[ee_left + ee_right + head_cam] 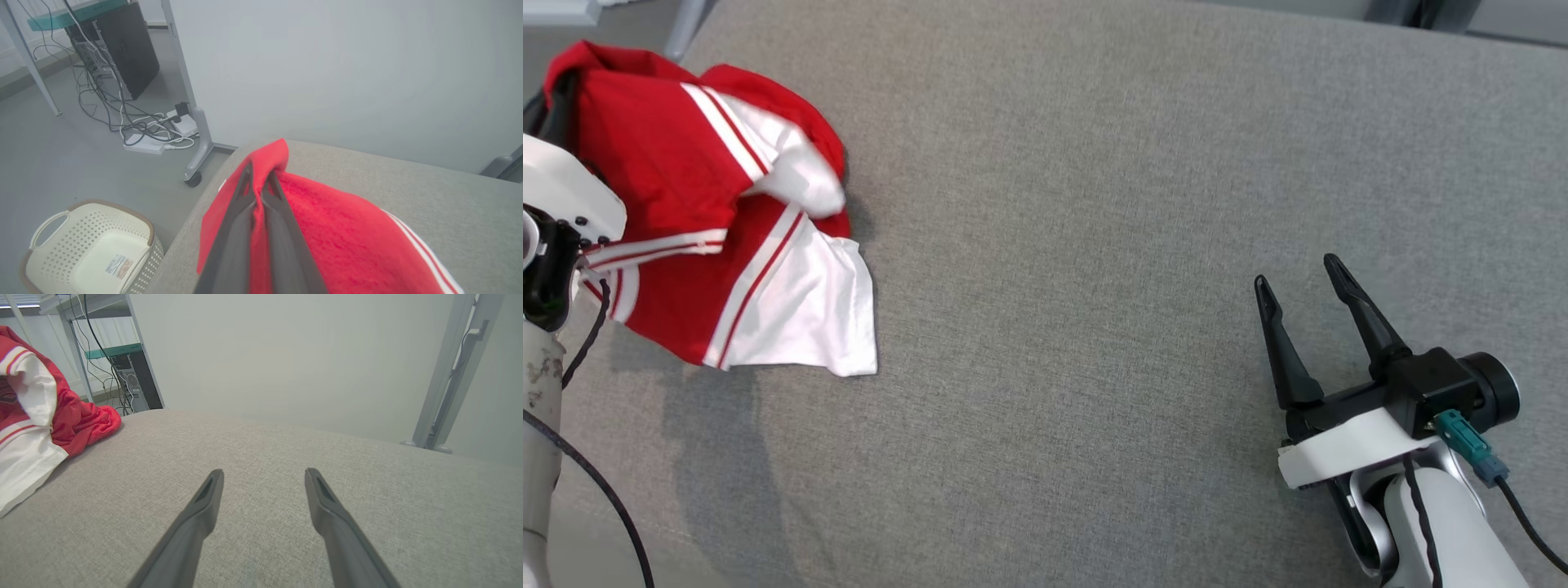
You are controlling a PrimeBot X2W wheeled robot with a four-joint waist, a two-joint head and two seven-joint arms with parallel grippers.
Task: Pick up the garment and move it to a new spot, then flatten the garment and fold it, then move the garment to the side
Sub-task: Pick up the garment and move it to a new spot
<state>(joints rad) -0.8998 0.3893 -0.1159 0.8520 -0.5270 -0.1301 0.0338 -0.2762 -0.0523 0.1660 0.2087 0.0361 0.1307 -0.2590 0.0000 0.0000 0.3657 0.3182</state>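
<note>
Head view: garment is seen crumpled at far left of grey cushion, long axis running far-left to near; right gripper is held wide open, empty, well apart at near right. L wrist view: left gripper is clamped shut on a red fold, so L arm is judged nearer; basket label can't be read. R wrist view: garment is seen left of the fingers; no writing legible.

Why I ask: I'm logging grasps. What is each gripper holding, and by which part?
The left gripper pinches a raised red fold of the garment; the right gripper is open, holding nothing.
</note>
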